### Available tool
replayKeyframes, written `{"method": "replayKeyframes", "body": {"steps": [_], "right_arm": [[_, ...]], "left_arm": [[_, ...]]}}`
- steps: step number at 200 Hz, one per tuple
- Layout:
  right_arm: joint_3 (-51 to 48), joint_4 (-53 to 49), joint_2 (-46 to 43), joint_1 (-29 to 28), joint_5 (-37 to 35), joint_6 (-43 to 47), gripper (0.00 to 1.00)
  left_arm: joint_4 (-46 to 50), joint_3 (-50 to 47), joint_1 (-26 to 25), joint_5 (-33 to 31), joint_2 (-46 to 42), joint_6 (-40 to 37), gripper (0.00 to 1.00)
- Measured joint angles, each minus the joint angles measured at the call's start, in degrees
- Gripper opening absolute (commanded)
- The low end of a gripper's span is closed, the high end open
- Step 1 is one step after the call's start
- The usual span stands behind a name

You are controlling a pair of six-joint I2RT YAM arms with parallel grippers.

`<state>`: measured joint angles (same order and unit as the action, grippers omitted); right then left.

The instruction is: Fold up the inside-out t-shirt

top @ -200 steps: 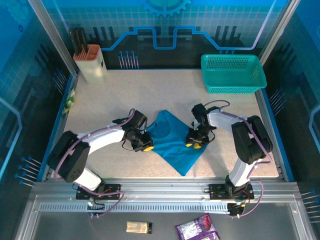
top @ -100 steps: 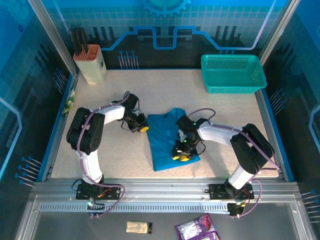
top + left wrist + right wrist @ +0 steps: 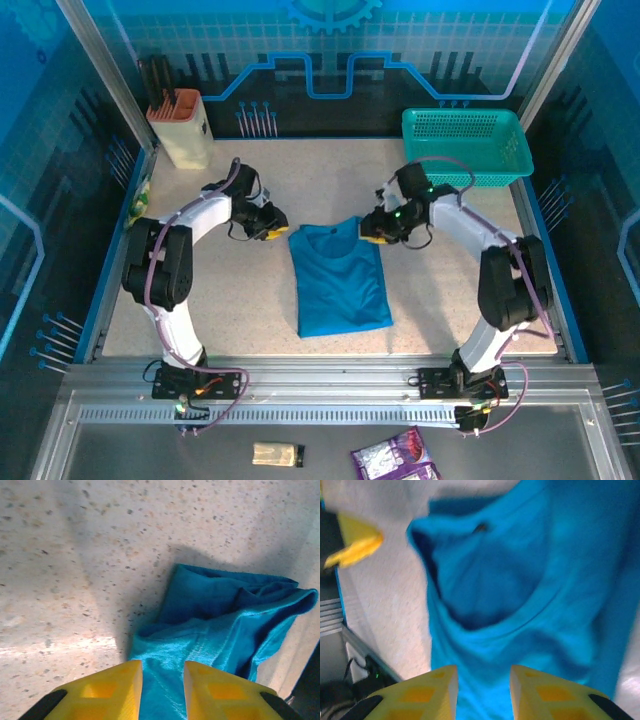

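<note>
The inside-out t-shirt (image 3: 340,280) lies central on the tabletop (image 3: 225,305), left end effector (image 3: 272,232) beside its far-left corner, right end effector (image 3: 375,233) seemingly over its far-right corner.

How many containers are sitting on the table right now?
2: a teal mesh basket at the far right corner, and a beige holder with dark handles at the far left corner. None seems hidden.

Open table (image 3: 240,300) rings the t-shirt (image 3: 340,280); basket (image 3: 465,150) and utensil holder (image 3: 185,130) crowd far corners.
</note>
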<state>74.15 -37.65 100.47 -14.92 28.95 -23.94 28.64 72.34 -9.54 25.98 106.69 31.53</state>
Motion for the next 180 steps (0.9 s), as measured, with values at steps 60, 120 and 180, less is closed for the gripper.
{"method": "replayKeyframes", "body": {"steps": [60, 120, 180], "right_arm": [[15.6, -4.0, 19.6, 4.8, 1.7, 12.3, 0.35], [18.4, -4.9, 23.9, 4.8, 5.9, 14.7, 0.07], [15.6, -3.1, 23.8, 5.6, 6.1, 13.2, 0.02]], "left_arm": [[-4.7, -3.9, -0.2, 2.4, -0.3, -0.1, 0.35], [-6.2, -3.9, -0.2, 3.0, 2.7, -0.5, 0.41], [-10.0, -4.1, -0.2, 6.8, 5.0, -0.5, 0.38]]}}
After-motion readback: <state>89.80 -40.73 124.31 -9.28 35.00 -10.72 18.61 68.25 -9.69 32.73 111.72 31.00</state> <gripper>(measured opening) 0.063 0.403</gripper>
